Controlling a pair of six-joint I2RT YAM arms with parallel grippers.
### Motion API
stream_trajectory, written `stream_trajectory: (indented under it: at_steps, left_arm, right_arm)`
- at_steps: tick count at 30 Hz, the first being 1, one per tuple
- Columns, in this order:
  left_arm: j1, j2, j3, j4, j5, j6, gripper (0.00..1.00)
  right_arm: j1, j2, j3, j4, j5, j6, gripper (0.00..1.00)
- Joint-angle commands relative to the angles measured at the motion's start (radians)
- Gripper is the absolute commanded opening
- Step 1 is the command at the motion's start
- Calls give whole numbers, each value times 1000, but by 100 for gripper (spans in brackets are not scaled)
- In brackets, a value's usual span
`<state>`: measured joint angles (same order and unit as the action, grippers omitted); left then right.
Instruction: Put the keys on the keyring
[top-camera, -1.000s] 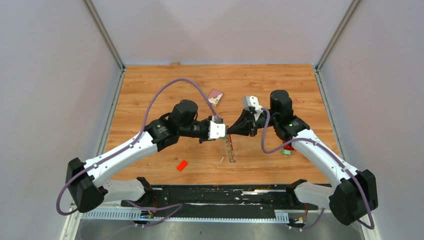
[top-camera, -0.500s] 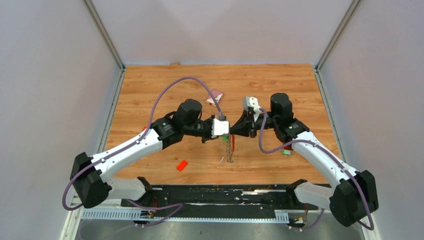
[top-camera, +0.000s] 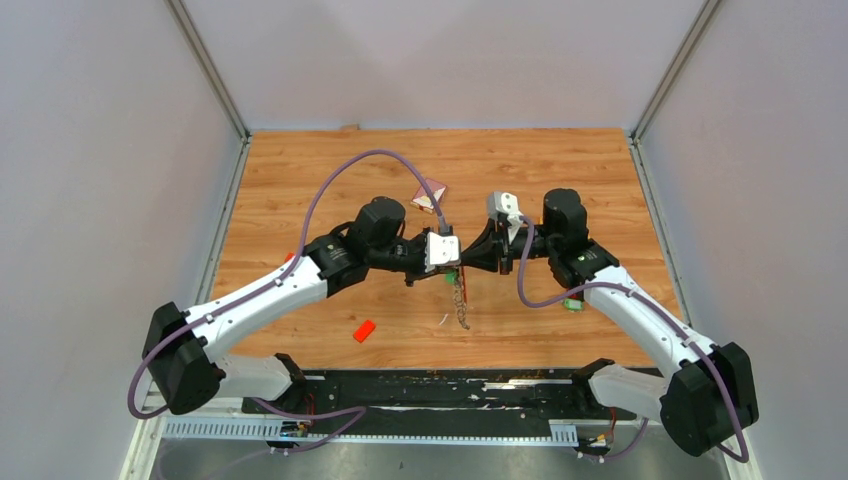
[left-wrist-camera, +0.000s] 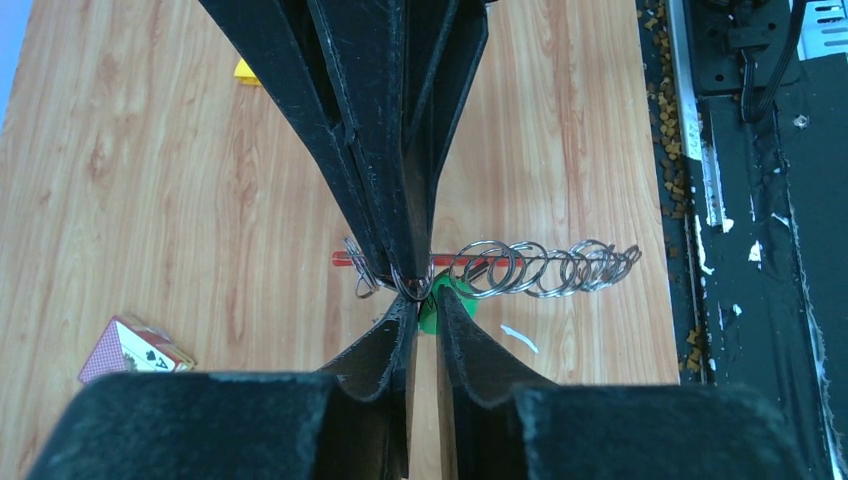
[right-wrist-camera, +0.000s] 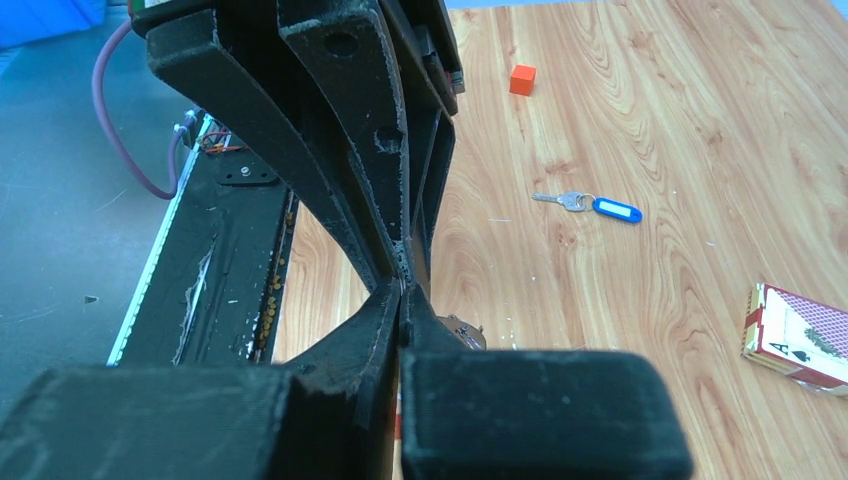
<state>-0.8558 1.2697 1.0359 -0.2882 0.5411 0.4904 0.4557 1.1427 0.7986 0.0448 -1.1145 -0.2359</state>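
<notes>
My left gripper (top-camera: 452, 265) and right gripper (top-camera: 464, 262) meet tip to tip above the middle of the table. The left gripper (left-wrist-camera: 424, 303) is nearly shut at the silver rings, with the green tag (left-wrist-camera: 428, 314) of a key beyond them; the key's blade is hidden. The right gripper (right-wrist-camera: 402, 292) is shut on the top ring of the keyring (top-camera: 460, 300). The keyring's chain of silver rings (left-wrist-camera: 540, 268) and its red strap (left-wrist-camera: 345, 260) hang below the fingers. The blue-tagged key (right-wrist-camera: 600, 207) lies flat on the wood. The black-tagged key is out of view.
A playing-card box (top-camera: 430, 195) lies just behind the grippers. A small orange-red block (top-camera: 364, 330) lies at the front left. A small green and red item (top-camera: 572, 303) sits beside the right forearm. A black rail (top-camera: 440, 385) runs along the near edge.
My left arm has barely moved, and its tips still touch the right gripper's tips. The hanging keyring chain has swung a little.
</notes>
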Motion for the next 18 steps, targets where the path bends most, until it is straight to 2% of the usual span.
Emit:
stream_trajectory:
  at_steps: [1, 8, 13, 18]
  left_arm:
    - [-20, -1, 16, 37, 39, -37, 20]
    - [-20, -62, 1, 13, -34, 25, 36]
    - [-20, -91, 8, -6, -60, 47, 38]
    - [-19, -100, 18, -9, -69, 58, 36]
  right_arm:
    - [5, -34, 22, 107, 10, -25, 0]
    - [3, -38, 40, 16, 8, -120, 0]
    - [2, -29, 48, -16, -1, -156, 0]
    - [3, -24, 51, -38, -14, -183, 0]
